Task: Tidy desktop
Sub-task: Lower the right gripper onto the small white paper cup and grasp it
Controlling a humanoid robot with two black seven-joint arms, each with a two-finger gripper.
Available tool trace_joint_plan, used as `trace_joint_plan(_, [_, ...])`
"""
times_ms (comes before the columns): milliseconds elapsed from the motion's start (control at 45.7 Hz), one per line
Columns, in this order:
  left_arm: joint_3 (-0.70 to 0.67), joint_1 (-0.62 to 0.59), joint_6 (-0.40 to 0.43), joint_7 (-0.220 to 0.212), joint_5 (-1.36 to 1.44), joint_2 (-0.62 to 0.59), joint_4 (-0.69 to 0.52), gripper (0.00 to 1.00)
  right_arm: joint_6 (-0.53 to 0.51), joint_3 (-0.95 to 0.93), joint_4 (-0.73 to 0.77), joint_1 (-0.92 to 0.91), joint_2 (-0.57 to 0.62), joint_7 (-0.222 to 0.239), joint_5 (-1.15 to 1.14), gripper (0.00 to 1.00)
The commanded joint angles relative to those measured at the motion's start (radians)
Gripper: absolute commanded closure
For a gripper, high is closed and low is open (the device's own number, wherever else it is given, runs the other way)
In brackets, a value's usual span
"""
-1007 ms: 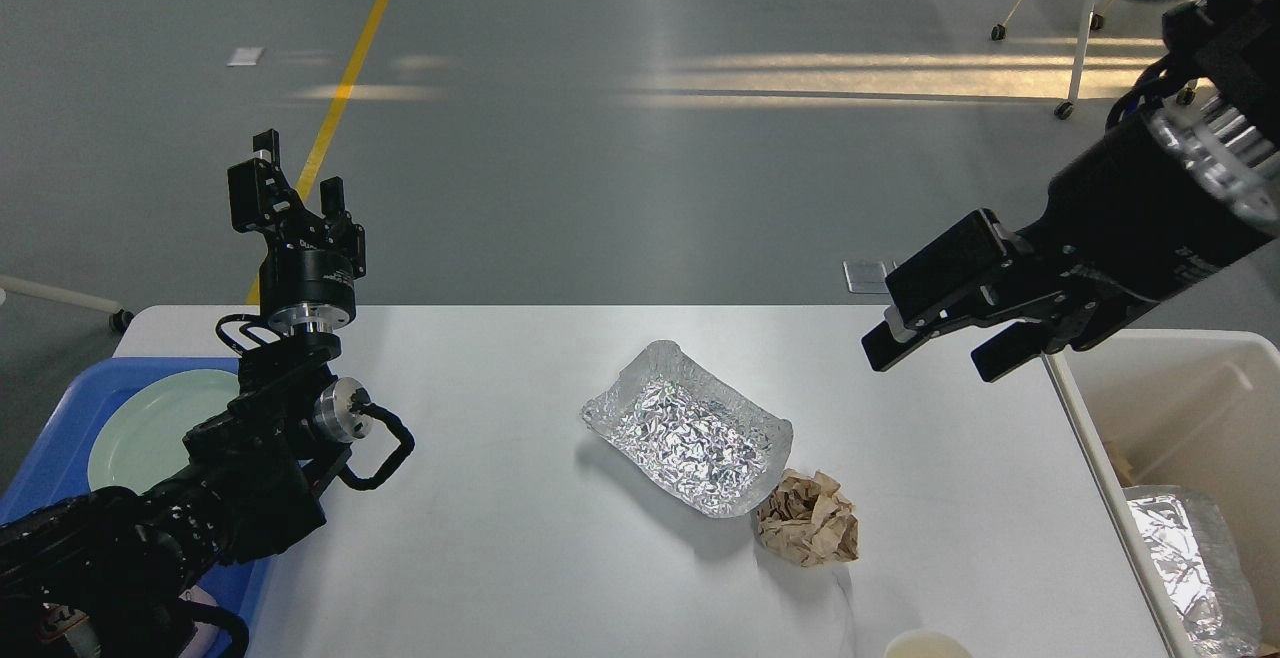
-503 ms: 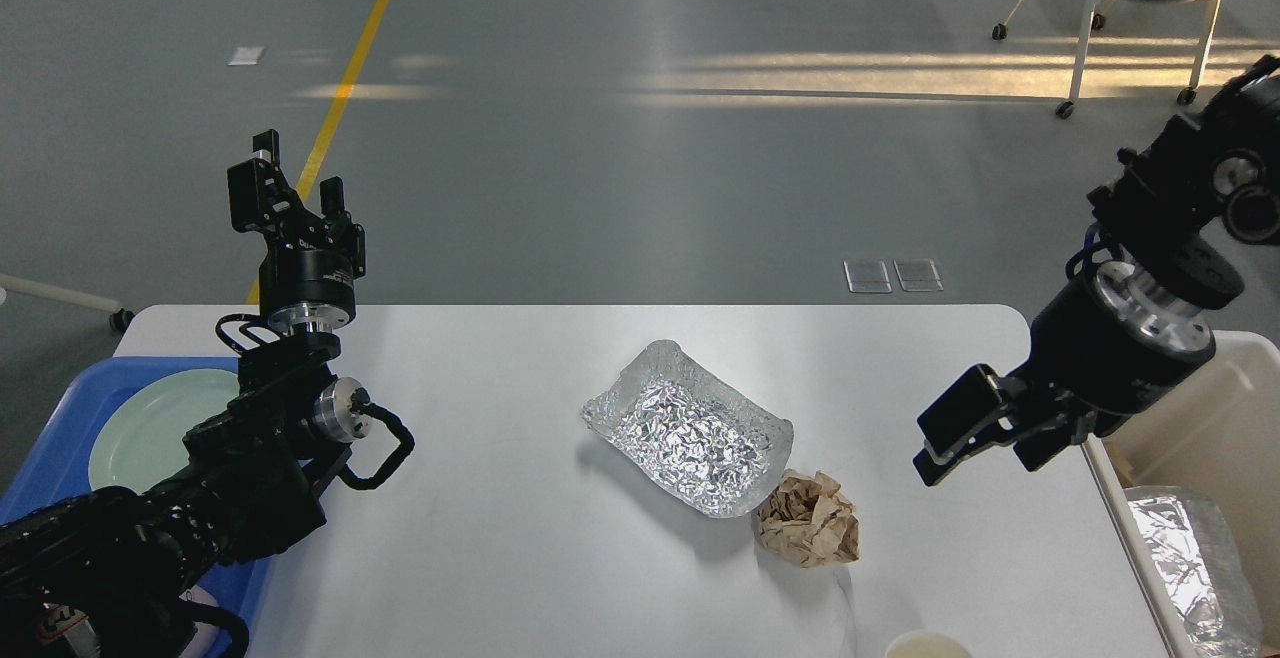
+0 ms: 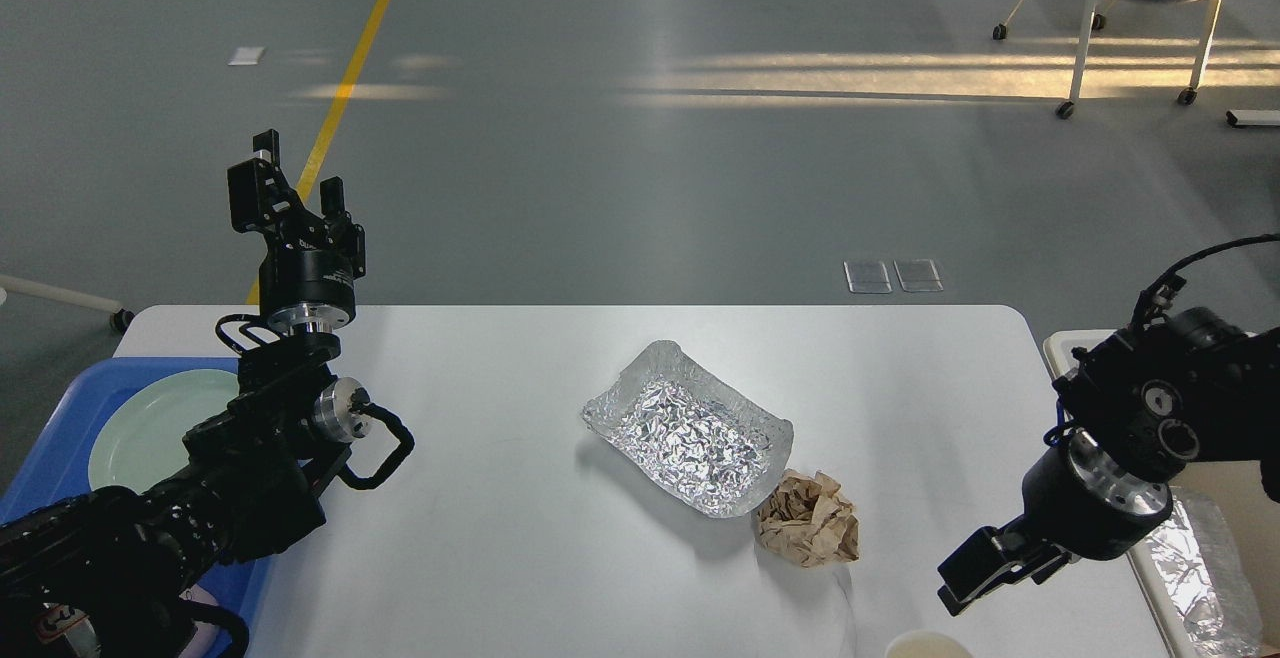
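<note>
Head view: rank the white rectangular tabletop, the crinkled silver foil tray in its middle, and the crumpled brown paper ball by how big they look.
1. White rectangular tabletop, far the largest.
2. Crinkled silver foil tray.
3. Crumpled brown paper ball, smallest; it touches the tray's near right corner, so nearness hardly skews this.

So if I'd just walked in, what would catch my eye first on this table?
Probably the shiny crinkled aluminium foil tray in the middle of the large white tabletop, with a crumpled ball of brown paper touching its near right corner. Then the two black arms: the left gripper points up above the far left corner, beside a pale green plate on a blue tray, while the right gripper hangs low near the right edge.
</note>
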State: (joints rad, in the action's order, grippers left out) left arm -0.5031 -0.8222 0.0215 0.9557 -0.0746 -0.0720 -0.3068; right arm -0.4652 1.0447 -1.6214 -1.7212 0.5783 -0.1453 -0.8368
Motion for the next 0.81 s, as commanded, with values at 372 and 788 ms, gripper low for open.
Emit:
trace_joint_plan(372, [0.0, 0.0, 0.0, 0.0, -0.001, 0.001, 0.0, 0.04, 0.154, 0.0, 0.066, 0.229, -0.037, 0.05, -0.061, 0.01])
trace_joint_plan(788, [0.0, 0.0, 0.0, 0.0, -0.001, 0.001, 0.0, 0.04, 0.209, 0.0, 0.149, 0.319, -0.075, 0.052, -0.059, 0.33])
